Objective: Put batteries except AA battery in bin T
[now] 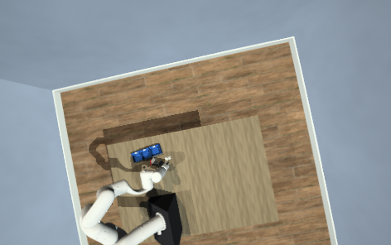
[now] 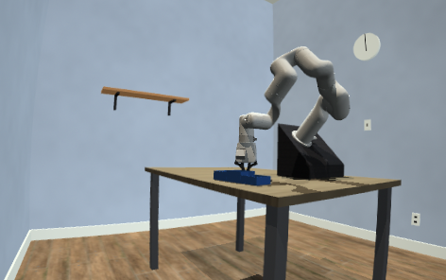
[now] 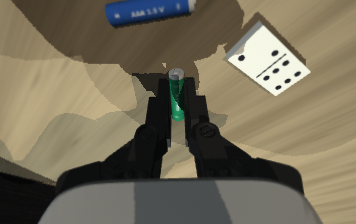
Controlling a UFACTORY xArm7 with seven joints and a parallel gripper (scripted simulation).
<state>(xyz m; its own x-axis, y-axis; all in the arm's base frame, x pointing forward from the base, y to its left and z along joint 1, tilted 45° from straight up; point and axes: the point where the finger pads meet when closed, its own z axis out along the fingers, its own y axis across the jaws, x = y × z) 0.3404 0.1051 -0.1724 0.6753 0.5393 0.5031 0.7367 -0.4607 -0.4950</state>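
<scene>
In the wrist view my gripper (image 3: 177, 93) is down at the table top, and its black fingers are shut on a small green battery (image 3: 176, 95) with a silver cap. A blue battery (image 3: 150, 12) lies on the table beyond it, apart from the fingers. In the top view the gripper (image 1: 159, 163) is just in front of the row of blue bins (image 1: 146, 152). In the exterior view the gripper (image 2: 246, 165) is low behind the bins (image 2: 242, 177). I cannot read the bin letters.
A white domino (image 3: 267, 58) with black dots lies to the right of the gripper in the wrist view. The arm's black base (image 2: 306, 153) stands on the table behind the bins.
</scene>
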